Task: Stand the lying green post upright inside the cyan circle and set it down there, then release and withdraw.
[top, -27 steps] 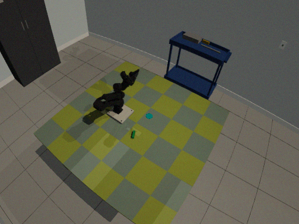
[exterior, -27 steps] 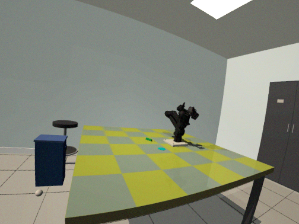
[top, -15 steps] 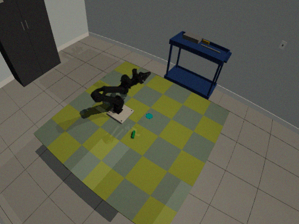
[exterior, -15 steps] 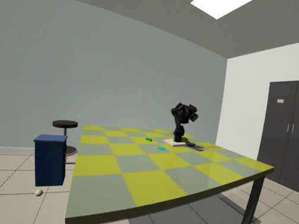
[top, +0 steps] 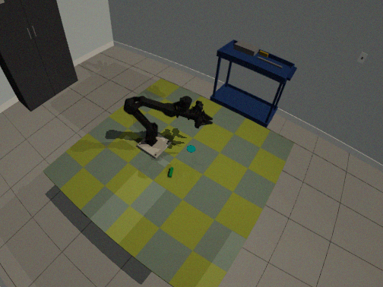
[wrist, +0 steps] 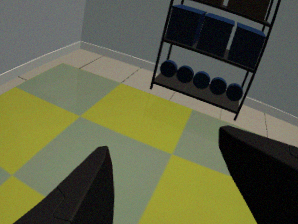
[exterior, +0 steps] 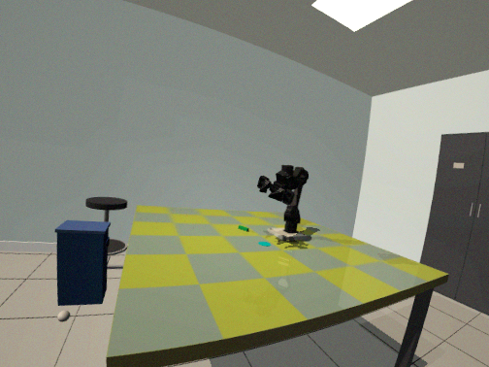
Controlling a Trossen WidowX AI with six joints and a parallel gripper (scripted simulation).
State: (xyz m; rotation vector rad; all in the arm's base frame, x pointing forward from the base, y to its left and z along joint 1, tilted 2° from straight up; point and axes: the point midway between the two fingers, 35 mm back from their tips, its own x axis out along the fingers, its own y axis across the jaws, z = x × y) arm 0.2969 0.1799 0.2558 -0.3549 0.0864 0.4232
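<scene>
The green post [top: 171, 171] [exterior: 243, 227] lies flat on the checkered table top. The cyan circle [top: 191, 149] [exterior: 263, 244] is marked on the table a short way from it, nearer the arm's base. My gripper [top: 207, 119] [exterior: 262, 183] [wrist: 165, 146] hangs high above the table, well away from the post and beyond the circle. Its fingers stand partly apart with nothing between them. The wrist view shows the two dark fingers over yellow and grey squares; neither post nor circle shows there.
The arm's white base plate [top: 153, 146] [exterior: 286, 234] sits near the circle. A blue cart [top: 254, 81] [exterior: 81, 262] stands beside the table, a black stool [exterior: 106, 204] behind it. A dark shelf rack [wrist: 222, 30] stands by the wall. A dark cabinet [top: 32, 49] stands in the corner.
</scene>
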